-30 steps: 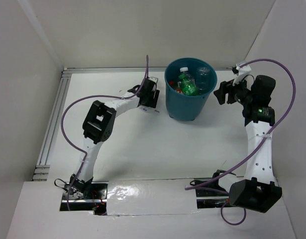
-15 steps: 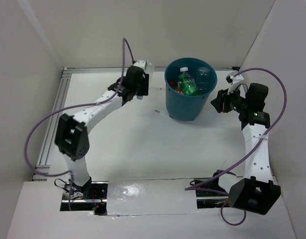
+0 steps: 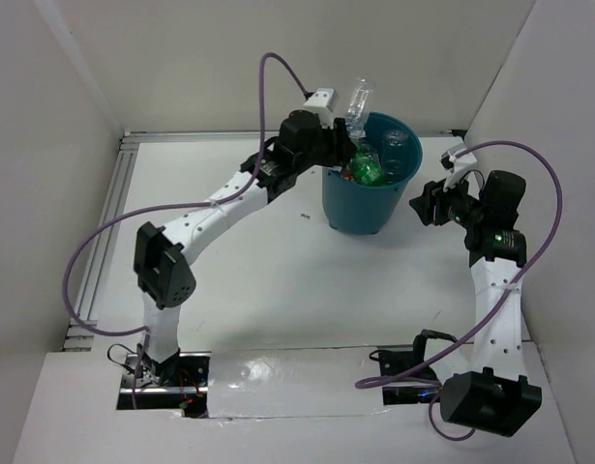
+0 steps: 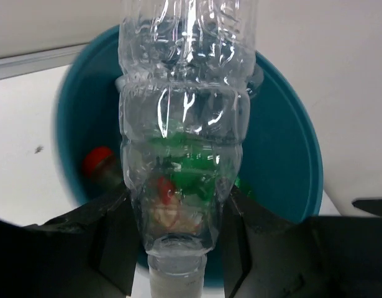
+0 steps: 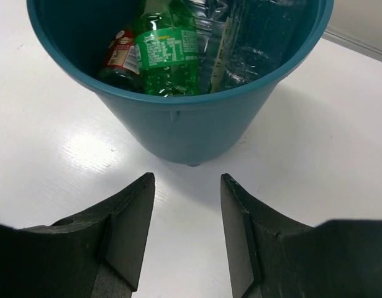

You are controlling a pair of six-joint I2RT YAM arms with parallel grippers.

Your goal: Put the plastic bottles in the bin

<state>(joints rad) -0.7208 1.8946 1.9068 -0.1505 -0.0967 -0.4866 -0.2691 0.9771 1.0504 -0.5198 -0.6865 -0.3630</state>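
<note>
My left gripper (image 3: 342, 135) is shut on a clear plastic bottle (image 3: 356, 100), gripping it near the neck and holding it tilted above the left rim of the teal bin (image 3: 367, 211). In the left wrist view the bottle (image 4: 184, 112) stands between my fingers (image 4: 113, 242), with the bin's rim (image 4: 305, 167) behind it. Inside the bin lie a green bottle (image 5: 169, 53), a red-labelled bottle (image 5: 119, 59) and clear bottles (image 5: 253, 43). My right gripper (image 3: 422, 205) hovers right of the bin, open and empty (image 5: 186, 186).
White enclosure walls close in on the left, back and right. An aluminium rail (image 3: 104, 242) runs along the table's left side. Purple cables loop over both arms. A small dark speck (image 3: 304, 215) lies left of the bin.
My left arm has risen from the table left of the bin, carrying the clear bottle up over the bin's rim. My right gripper has narrowed and shifted slightly.
</note>
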